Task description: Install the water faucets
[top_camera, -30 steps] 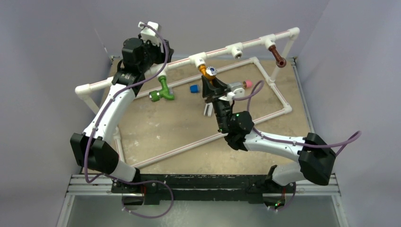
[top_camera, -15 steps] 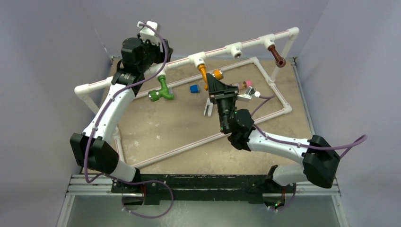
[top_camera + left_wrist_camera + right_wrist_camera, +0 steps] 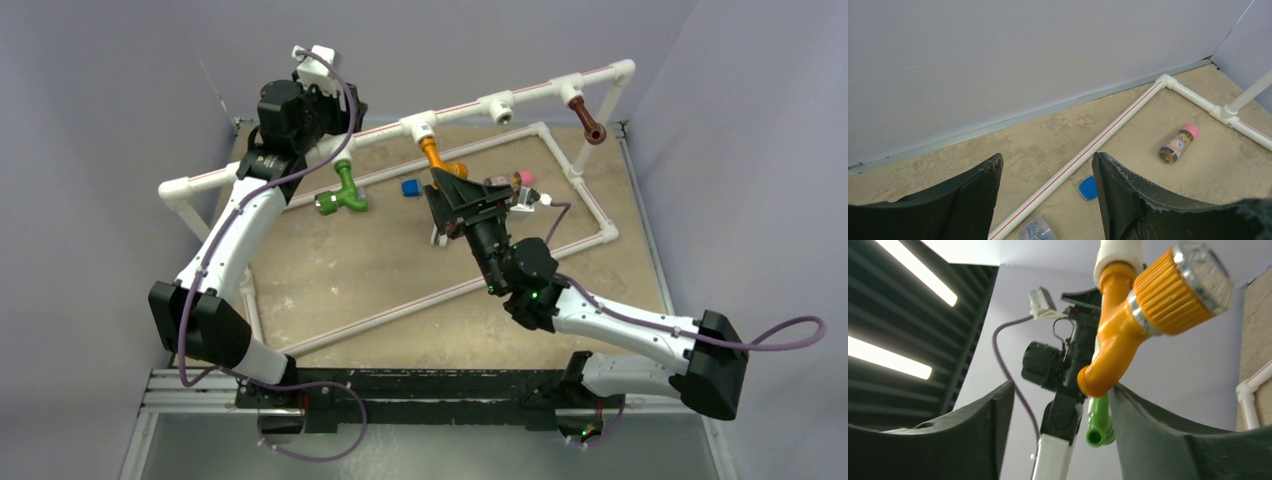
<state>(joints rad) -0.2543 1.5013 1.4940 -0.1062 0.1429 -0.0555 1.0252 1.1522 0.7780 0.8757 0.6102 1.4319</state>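
Backing off toward the near right, the right tool (image 3: 1060, 390) spreads wide and empty, the orange faucet (image 3: 438, 157) just far of its fingertips, long axis hanging from the white tee socket (image 3: 418, 127).

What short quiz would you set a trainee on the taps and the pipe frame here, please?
1. True or false: the right tool is shut on the orange tap.
2. Fill in: between the orange tap and the brown tap, the top rail carries ___ empty white socket.
3. Which tap hangs nearest the far right corner of the frame? A green tap, B orange tap, C brown tap.
Key: 1 false, the right tool is open; 2 one; 3 C.
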